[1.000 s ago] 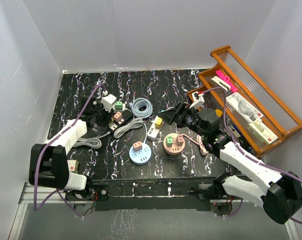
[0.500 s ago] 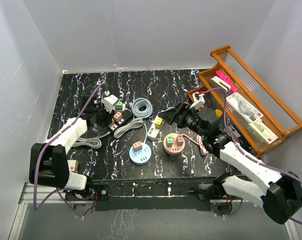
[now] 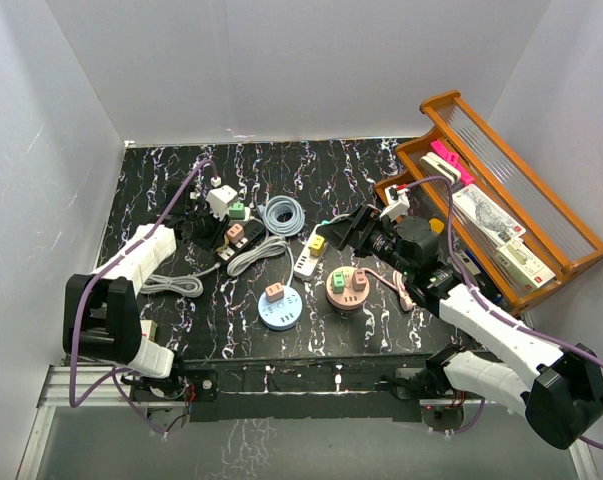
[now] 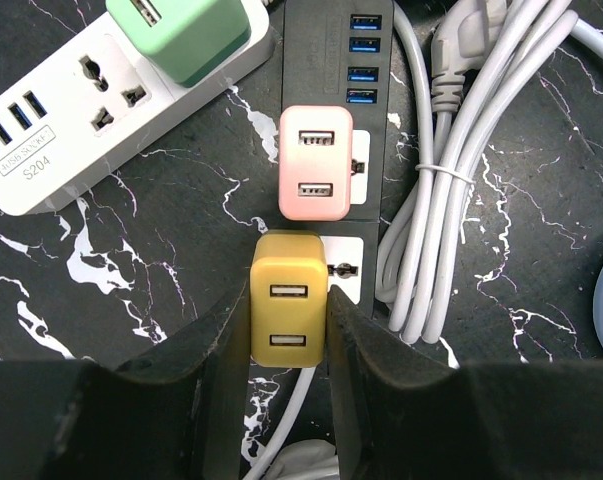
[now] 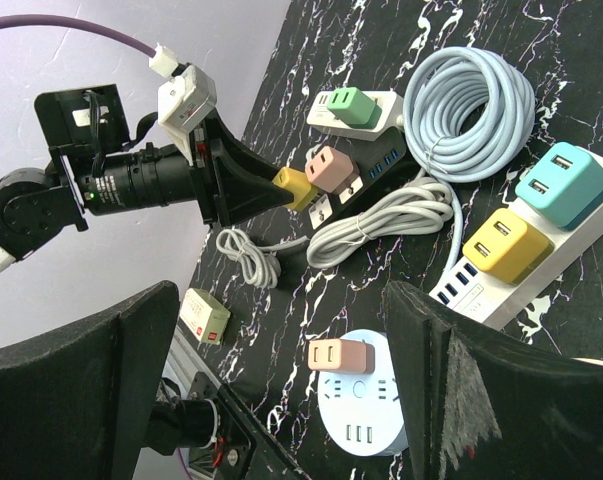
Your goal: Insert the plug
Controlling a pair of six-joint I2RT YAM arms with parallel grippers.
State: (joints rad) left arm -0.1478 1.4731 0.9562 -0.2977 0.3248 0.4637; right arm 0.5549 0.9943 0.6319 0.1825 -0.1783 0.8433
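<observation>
Left end effector (image 4: 289, 345) closed on the yellow plug (image 4: 288, 290), positioned over the black power strip (image 4: 376, 130) just beside the pink plug (image 4: 316, 165); right end effector (image 5: 281, 300), jaws wide and empty, above the tabletop (image 4: 131, 250).
</observation>
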